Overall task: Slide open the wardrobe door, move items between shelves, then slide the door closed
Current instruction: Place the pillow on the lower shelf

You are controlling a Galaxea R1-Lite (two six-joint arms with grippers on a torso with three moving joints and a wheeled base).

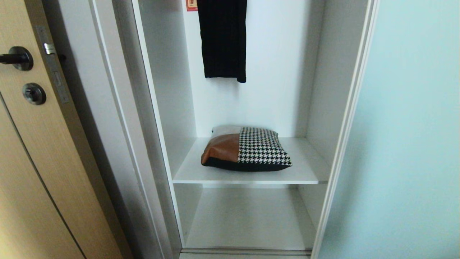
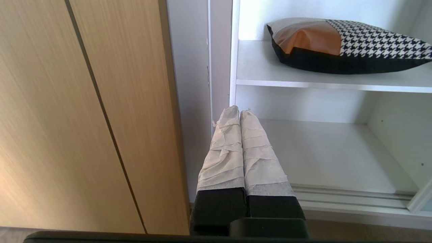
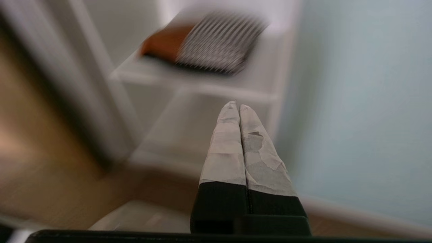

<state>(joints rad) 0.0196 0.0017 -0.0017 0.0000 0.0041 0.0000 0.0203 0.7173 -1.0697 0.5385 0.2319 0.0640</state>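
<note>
Wardrobe door: I see the sliding wardrobe door (image 1: 406, 144), frosted pale blue-green glass with a thin silver-white frame, pushed to the right, so the compartment stands open.
Cushion bag: the cushion-like bag (image 1: 246, 149) lies flat on the upper shelf (image 1: 309, 169), nearer the left side wall; tan leather half to the left, houndstooth half to the right, black underside on the board.
Lower shelf: the lower shelf (image 1: 248, 219) sits one level beneath, just behind the door track.
Hanging garment: a black garment (image 1: 222, 39) hangs above the bag against the white back wall, well apart from it.
Room door: a light wood door (image 1: 32, 162) with a dark lever handle (image 1: 16, 58) stands left of the wardrobe.
Left gripper: my left gripper (image 2: 239, 111) hangs low in front of the wardrobe's left edge, tape-wrapped jaws pressed together, holding nothing.
Right gripper: my right gripper (image 3: 235, 105) points toward the open compartment beside the glass panel, jaws pressed together and empty; its view is blurred.
Head view: neither arm shows there.
</note>
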